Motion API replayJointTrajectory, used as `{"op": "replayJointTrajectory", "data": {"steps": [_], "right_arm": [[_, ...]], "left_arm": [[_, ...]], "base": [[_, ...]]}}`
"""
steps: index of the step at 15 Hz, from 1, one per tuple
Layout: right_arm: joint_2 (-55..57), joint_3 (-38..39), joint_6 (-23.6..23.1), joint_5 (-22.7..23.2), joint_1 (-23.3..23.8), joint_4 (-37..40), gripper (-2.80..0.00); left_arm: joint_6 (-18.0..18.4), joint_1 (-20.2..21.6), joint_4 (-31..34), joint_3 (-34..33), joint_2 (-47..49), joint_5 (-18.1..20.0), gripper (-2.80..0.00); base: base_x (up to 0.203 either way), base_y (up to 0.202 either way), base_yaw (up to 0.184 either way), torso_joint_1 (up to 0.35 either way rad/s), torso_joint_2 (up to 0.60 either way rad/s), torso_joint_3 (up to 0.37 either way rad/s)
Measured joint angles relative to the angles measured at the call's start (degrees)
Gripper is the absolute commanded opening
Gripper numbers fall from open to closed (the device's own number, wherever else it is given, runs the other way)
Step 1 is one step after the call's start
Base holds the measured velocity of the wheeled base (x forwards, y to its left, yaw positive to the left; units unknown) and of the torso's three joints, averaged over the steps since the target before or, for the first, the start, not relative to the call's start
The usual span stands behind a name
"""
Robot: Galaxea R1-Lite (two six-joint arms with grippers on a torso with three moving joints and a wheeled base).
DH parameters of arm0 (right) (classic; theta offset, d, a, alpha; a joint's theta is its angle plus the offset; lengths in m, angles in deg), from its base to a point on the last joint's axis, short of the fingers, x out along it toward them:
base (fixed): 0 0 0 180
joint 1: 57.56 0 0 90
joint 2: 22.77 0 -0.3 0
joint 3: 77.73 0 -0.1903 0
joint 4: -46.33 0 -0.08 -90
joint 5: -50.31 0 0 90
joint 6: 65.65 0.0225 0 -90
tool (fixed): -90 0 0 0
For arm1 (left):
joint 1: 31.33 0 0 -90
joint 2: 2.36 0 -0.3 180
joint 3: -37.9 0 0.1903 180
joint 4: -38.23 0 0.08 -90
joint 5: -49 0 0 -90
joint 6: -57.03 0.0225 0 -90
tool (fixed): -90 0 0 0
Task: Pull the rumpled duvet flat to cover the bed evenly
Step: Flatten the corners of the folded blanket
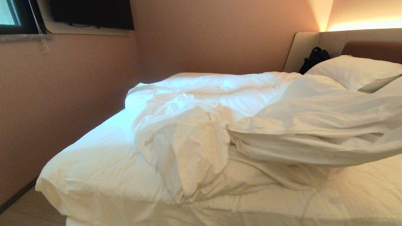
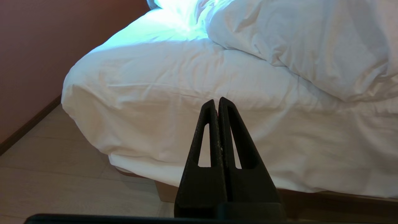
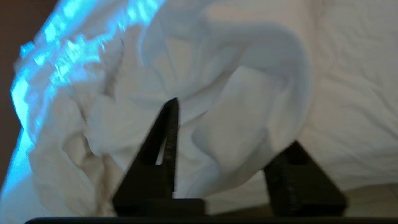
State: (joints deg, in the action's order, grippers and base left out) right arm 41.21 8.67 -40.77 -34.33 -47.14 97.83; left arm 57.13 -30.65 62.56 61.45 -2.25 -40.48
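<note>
So the duvet (image 1: 238,125) is nowhere near flat. In the head view it's heaped across the middle of the bed (image 1: 94,163), with one crumpled lobe sagging toward 6 o'clock and a long fold lifted off the mattress and stretching away toward 3 o'clock, blurred at the right edge. The far part of it lies smoother up toward 12, reaching the pillow (image 1: 351,70) at about 2 o'clock. The whole 8 o'clock corner of the mattress is bare fitted sheet (image 1: 103,175), right next to the pinkish wall (image 1: 62,94). Behind the pillow there's the beige headboard (image 1: 301,50) and a black bag (image 1: 315,58) tucked in the corner against it.

Neither arm shows in the head view. The left pincer (image 2: 216,102) has its fingers pressed together, tips touching, nothing between them; it hangs off the side of the bed, pointing at the sheeted mattress edge, with the pale floor (image 2: 62,186) below.

The right pincer (image 3: 233,124) is spread, and a bulge of the duvet sits in the gap between its two fingers. The shot is smeared, so I can't tell if the fingers actually touch the cloth.
</note>
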Motion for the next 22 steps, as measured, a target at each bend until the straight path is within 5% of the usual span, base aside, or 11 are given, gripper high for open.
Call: {"op": "replayJointTrajectory", "data": {"steps": [7,15,16,22], "right_arm": [[-12.3,6.3,-7.7,5.5,-4.3,1.0,0.0],[-13.1,4.6,-6.9,17.7,-4.6,-4.9,0.0],[-11.5,4.6,-6.8,18.4,-4.6,-5.6,-2.8],[1.8,3.7,-5.0,18.7,-5.2,-10.4,-2.8]], "left_arm": [[0.0,0.0,0.0,0.0,0.0,0.0,-2.8],[0.0,0.0,0.0,0.0,0.0,0.0,-2.8],[0.0,0.0,0.0,0.0,0.0,0.0,-2.8],[0.0,0.0,0.0,0.0,0.0,0.0,-2.8]], "base": [[0.0,0.0,0.0,0.0,0.0,0.0],[0.0,0.0,0.0,0.0,0.0,0.0],[0.0,0.0,0.0,0.0,0.0,0.0],[0.0,0.0,0.0,0.0,0.0,0.0]]}}
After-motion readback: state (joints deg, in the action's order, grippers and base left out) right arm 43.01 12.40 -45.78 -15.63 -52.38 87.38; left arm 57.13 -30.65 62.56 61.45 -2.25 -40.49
